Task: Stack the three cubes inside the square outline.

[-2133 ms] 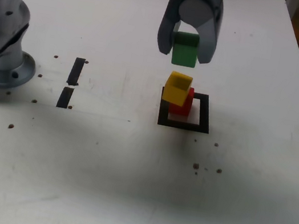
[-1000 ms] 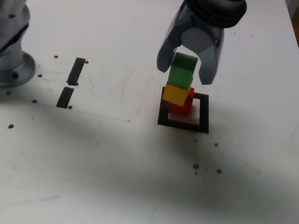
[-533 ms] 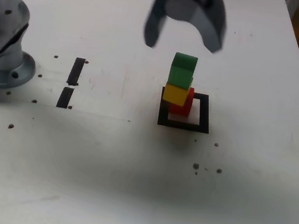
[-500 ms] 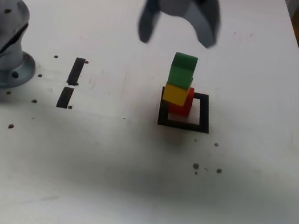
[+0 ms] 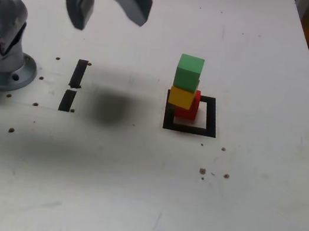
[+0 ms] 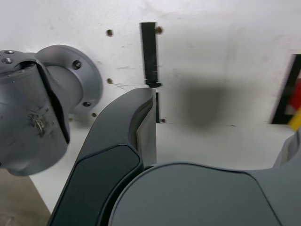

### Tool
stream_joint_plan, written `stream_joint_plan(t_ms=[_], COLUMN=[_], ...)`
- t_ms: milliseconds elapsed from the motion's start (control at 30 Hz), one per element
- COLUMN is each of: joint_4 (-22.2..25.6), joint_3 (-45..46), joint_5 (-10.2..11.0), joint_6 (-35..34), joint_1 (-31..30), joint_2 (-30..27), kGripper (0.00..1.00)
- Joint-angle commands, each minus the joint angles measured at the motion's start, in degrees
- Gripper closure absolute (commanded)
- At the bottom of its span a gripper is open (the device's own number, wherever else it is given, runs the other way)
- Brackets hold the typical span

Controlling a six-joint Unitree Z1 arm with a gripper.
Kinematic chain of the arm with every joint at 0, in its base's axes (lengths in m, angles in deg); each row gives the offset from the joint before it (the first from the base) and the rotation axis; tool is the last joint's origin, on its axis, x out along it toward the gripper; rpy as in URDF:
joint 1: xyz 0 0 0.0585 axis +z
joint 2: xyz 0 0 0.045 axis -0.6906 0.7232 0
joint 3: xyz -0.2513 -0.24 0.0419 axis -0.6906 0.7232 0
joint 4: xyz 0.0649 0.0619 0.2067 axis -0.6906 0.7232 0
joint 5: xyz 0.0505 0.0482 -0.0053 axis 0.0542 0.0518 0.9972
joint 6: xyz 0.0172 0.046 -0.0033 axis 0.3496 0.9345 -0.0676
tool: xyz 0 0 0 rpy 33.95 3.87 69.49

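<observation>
Stack released; task looks complete.
Gripper [image 5: 110, 23], open and empty, has withdrawn toward worktop's [image 5: 270, 172] far-left corner; green cube [image 5: 188, 72] remains topmost.

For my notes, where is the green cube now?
In the exterior view, the solid green cube sits atop the yellow cube, left of centre over the black square outline.

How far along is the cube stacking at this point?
Looks done: the green cube sits on the yellow cube, above the red cube inside the square outline. In hand: nothing; the gripper is open, away from the stack. Left: apparently no stacking.
</observation>
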Motion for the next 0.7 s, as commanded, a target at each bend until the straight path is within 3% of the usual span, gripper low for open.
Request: stream_joint_plan(t_ms=[0,367,667], joint_4=[-3.9,-15.1,-18.4], joint_3=[11.6,20.8,24.2], joint_5=[-0.4,-2.5,-3.2], joint_6=[-0.1,-0.3,0.1], joint_1=[0.2,0.2,0.2], joint_2=[1.2,3.8,4.7], kGripper=[0.00,0.00,0.00])
